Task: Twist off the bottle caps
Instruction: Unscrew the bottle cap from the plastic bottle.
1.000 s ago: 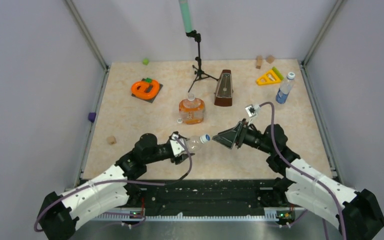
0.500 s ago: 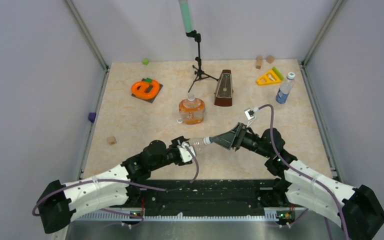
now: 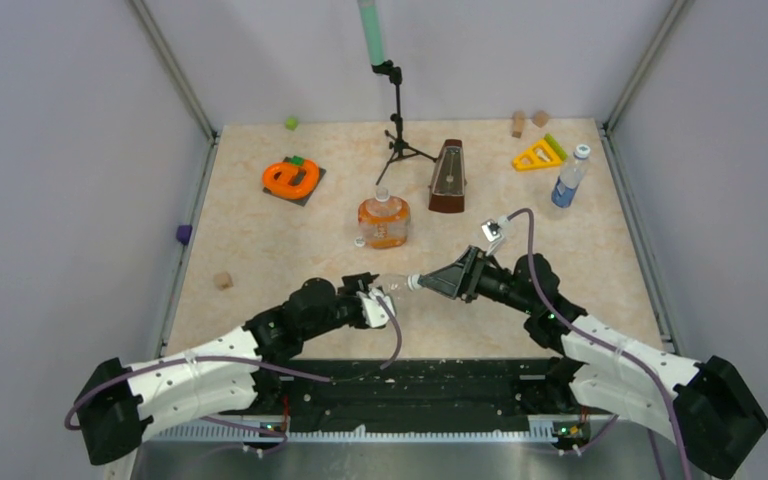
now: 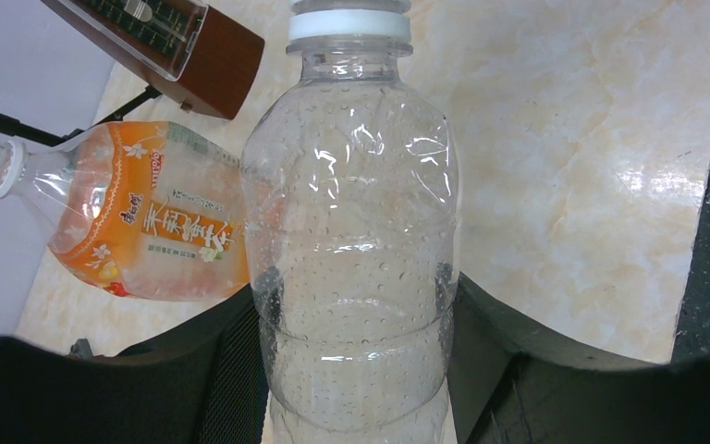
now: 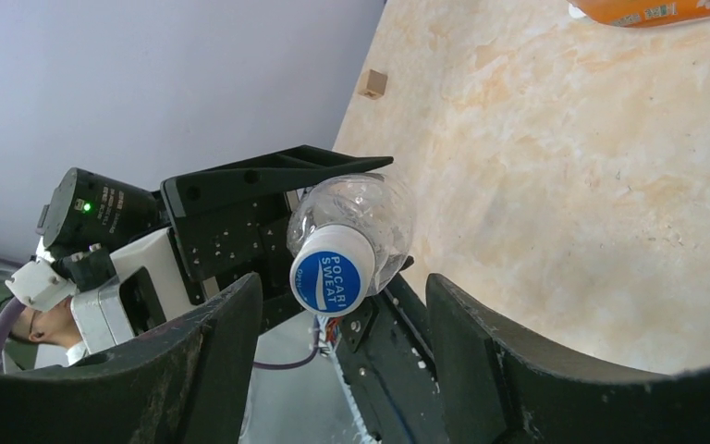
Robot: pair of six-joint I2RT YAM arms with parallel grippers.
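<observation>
Gently: left gripper (image 3: 375, 295) hugs the likely squashy bottle (image 4: 351, 231); right gripper (image 3: 426, 283), spread wide at three o'clock, should pinch its cap (image 5: 331, 271).

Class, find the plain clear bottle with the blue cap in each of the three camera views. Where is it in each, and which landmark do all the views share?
Top external: the clear bottle is just below centre, lying sideways.
Left wrist: the clear bottle fills the middle, its neck at the top edge.
Right wrist: the clear bottle is left of centre, its blue cap facing the camera.
Shared landmark: the orange bottle.
</observation>
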